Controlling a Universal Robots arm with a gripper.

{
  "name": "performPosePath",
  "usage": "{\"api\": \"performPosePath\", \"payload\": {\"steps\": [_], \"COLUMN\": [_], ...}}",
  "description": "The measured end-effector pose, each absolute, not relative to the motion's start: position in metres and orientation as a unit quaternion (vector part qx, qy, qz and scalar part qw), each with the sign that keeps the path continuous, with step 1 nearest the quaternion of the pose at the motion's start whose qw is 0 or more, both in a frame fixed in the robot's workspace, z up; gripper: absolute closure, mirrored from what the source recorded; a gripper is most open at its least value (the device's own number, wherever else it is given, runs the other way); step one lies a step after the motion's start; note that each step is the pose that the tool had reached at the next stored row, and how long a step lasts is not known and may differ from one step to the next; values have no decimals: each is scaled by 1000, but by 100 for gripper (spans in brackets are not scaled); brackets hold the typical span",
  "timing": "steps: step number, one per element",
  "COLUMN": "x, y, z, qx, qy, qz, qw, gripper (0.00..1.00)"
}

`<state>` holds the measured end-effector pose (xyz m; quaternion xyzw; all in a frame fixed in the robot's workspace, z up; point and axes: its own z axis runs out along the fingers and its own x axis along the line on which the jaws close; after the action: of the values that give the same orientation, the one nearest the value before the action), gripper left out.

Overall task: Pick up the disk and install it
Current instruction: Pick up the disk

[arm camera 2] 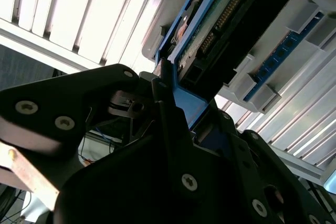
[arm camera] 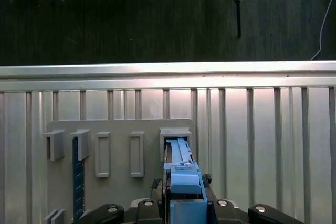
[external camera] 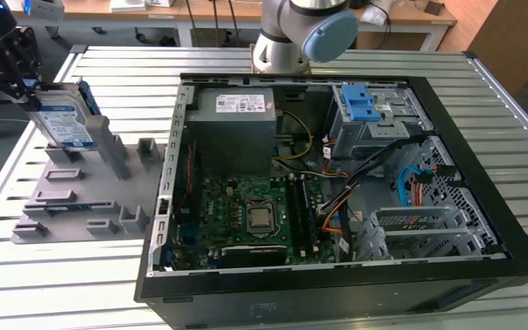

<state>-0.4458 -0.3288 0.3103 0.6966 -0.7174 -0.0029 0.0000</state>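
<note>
The disk (external camera: 62,122), silver-grey with a white-and-blue label and a blue carrier, stands nearly upright at the exterior view's far left. Its lower end is at the tall slot of a grey holder rack (external camera: 71,199). My black gripper (external camera: 25,89) is shut on the disk's upper end. In the first wrist view, the blue end handle (arm camera: 185,181) sits between the gripper (arm camera: 184,205) fingers, and the disk runs down to the rack's slot (arm camera: 176,136). The second wrist view shows the disk's circuit-board side (arm camera 2: 220,19) and blue carrier (arm camera 2: 185,103) close against the gripper (arm camera 2: 178,111).
An open black computer case (external camera: 484,206) lies on the slatted metal table (external camera: 117,62). Inside are a metal drive cage with a blue latch bracket (external camera: 360,103), a grey power supply (external camera: 232,127) and a green motherboard (external camera: 255,213). The arm's base (external camera: 291,34) stands behind the case.
</note>
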Motion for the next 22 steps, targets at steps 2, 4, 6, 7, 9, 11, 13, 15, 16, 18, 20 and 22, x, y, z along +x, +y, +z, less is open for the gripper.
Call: {"api": "performPosePath", "payload": {"steps": [2,4,6,7,9,11,13,15,16,18,20,22], "x": [-446,-446,-446,-446,-446,-446,-446,-446,-446,-446,-446,-446], "y": [-329,-329,-329,-329,-329,-329,-329,-329,-329,-329,-329,-328], "z": [311,313,314,317,319,321,323,325,326,328,330,331], "qx": [697,697,697,697,697,697,697,697,697,697,697,697], "qy": [-717,-717,-717,-717,-717,-717,-717,-717,-717,-717,-717,-717], "qz": [-3,-3,-3,-3,-3,-3,-3,-3,-3,-3,-3,-3], "qw": [0,0,0,0,0,0,0,0,0,0,0,0], "gripper": [64,64,64,64,64,64,64,64,64,64,64,64]}}
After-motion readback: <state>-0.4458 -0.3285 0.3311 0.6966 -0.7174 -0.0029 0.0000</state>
